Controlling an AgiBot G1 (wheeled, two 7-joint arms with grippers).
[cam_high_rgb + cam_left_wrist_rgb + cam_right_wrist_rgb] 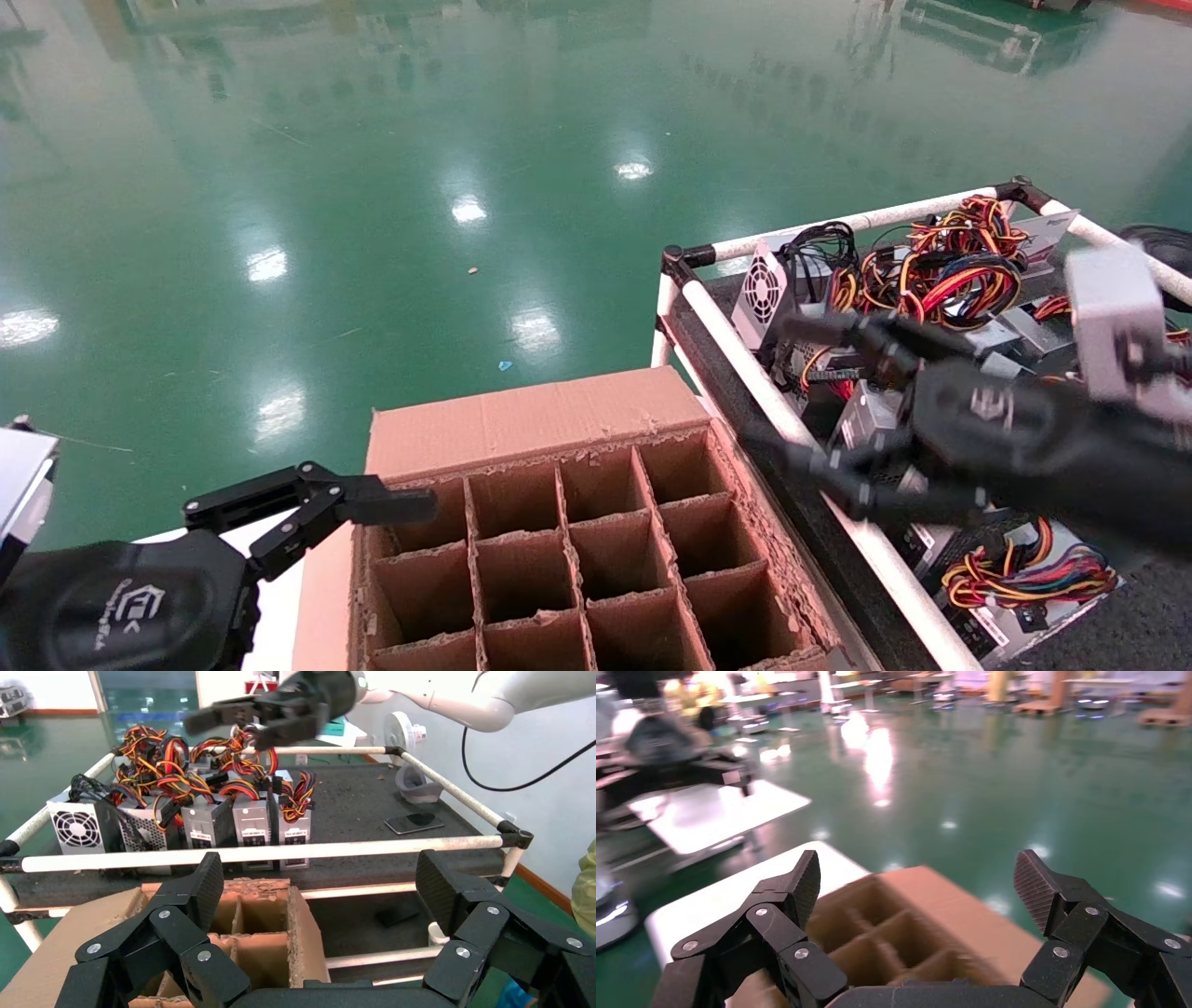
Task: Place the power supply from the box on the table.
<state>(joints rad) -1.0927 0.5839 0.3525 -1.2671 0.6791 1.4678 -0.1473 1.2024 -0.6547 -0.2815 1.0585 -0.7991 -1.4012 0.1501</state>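
Note:
The box (540, 419) stands low in the middle of the head view, and the grid cells that show look empty. To its right is the table (745, 373), where several power supplies (866, 415) lie with tangled coloured wires. My right gripper (778, 387) hovers open and blurred over the table's near rail, holding nothing; its wrist view looks down at the box (947, 903). My left gripper (320, 881) is open and empty at the box's left edge, one finger (391, 505) over a corner cell. The left wrist view shows the box (270, 913) and a row of power supplies (253, 822).
A flat black phone-like slab (415, 822) and a grey bowl-shaped object (418, 787) lie on the table's far side. A white surface (279, 596) borders the box on the left. Glossy green floor (466, 186) lies beyond.

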